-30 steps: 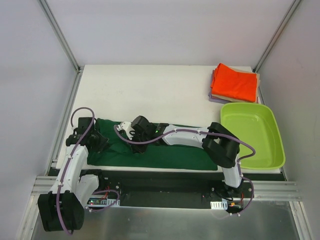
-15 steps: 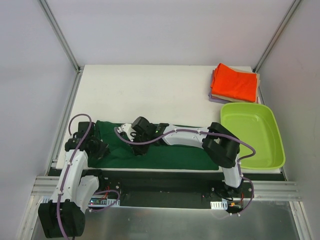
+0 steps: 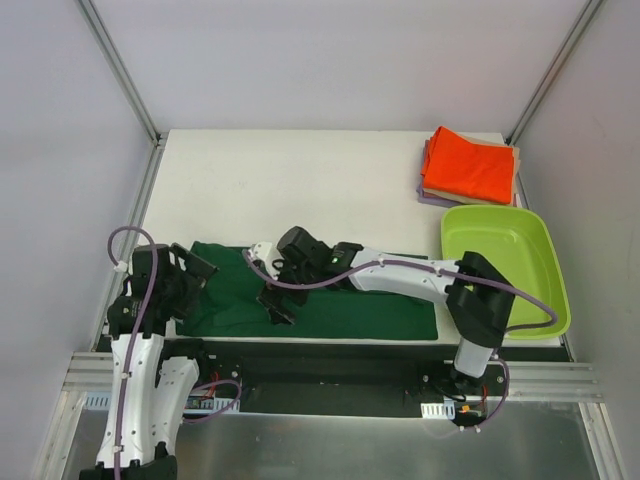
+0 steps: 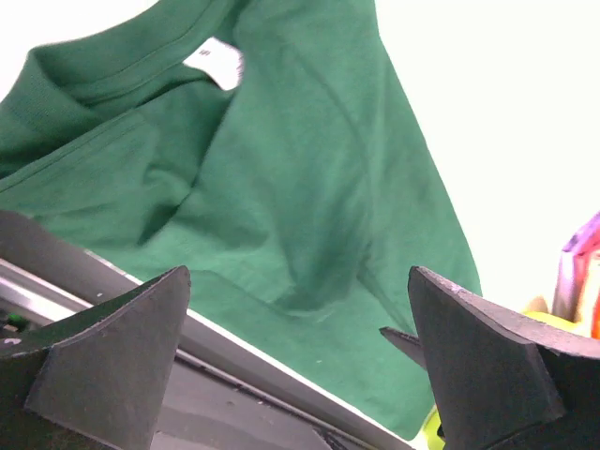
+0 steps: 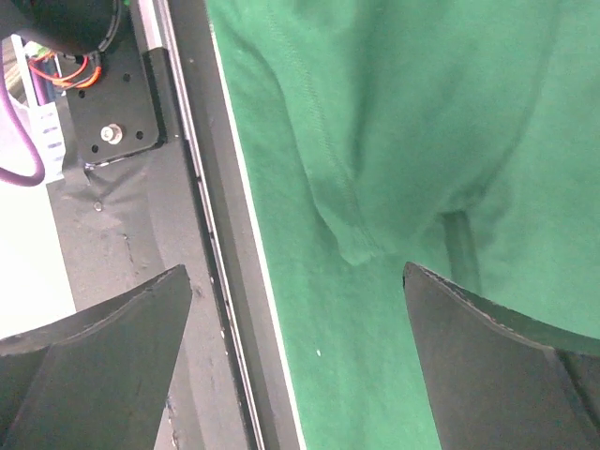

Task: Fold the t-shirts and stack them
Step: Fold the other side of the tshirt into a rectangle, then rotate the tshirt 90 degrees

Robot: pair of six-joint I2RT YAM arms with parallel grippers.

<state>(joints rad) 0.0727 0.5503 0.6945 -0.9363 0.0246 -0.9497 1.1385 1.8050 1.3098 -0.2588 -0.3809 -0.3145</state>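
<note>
A dark green t-shirt (image 3: 330,310) lies spread along the table's near edge, its collar and white label (image 4: 221,62) to the left. My left gripper (image 3: 190,272) hovers over the shirt's left end, open and holding nothing (image 4: 298,281). Over the shirt's middle, near the front hem, my right gripper (image 3: 268,282) is also open and empty (image 5: 295,272). The shirt (image 5: 422,122) shows a loose fold below it. At the back right corner a folded orange t-shirt (image 3: 470,166) tops a stack with a beige (image 3: 516,160) and a lavender one (image 3: 428,198) beneath.
A lime-green bin (image 3: 548,262) stands at the right, just in front of the stack. The table's front edge (image 5: 246,197) and the black base rail (image 3: 330,372) run right beside the shirt's hem. Metal frame posts (image 3: 120,75) rise at the back corners.
Both grippers went from shut to open and let go of the green shirt, lifting off it. The left arm rose nearly straight up; the shirt now lies flatter.
</note>
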